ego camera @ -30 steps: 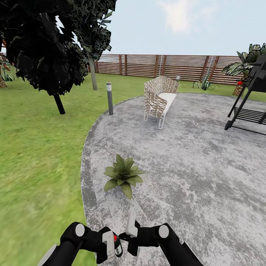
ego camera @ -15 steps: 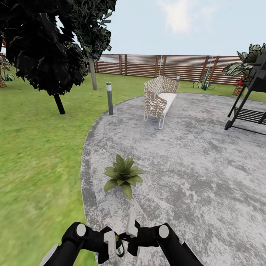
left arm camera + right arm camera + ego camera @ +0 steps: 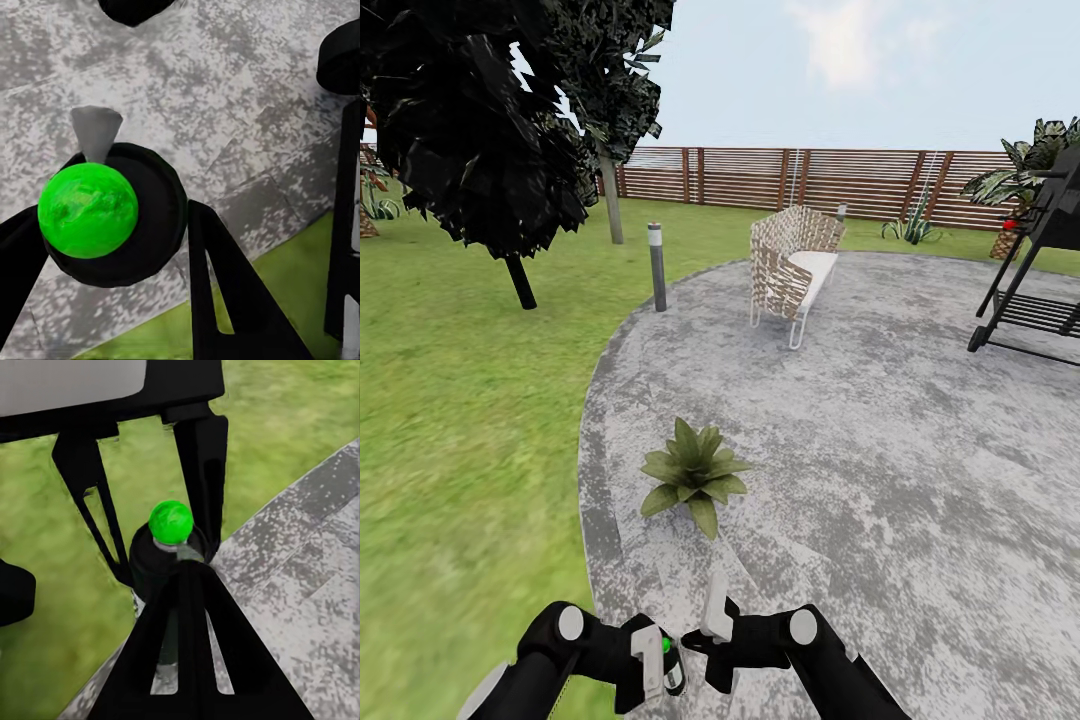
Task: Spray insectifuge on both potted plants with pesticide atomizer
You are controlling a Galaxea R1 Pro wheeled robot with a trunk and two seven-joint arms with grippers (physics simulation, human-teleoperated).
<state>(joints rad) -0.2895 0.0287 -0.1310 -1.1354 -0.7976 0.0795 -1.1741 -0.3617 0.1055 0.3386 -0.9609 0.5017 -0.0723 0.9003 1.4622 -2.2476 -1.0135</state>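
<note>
Left end effector (image 3: 655,665), bottom centre, grips the pesticide atomizer (image 3: 674,668), its spot green. Right end effector (image 3: 717,640) beside it; cannot tell its state. Potted plant (image 3: 695,473) lies ahead on the patio (image 3: 920,470). Bottle judged light, rigid, smooth; hold the body.

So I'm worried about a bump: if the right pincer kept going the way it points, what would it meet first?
Probably the pesticide atomizer held in the left pincer: in the right wrist view the right pincer points straight at it, though depth is unclear.
</note>
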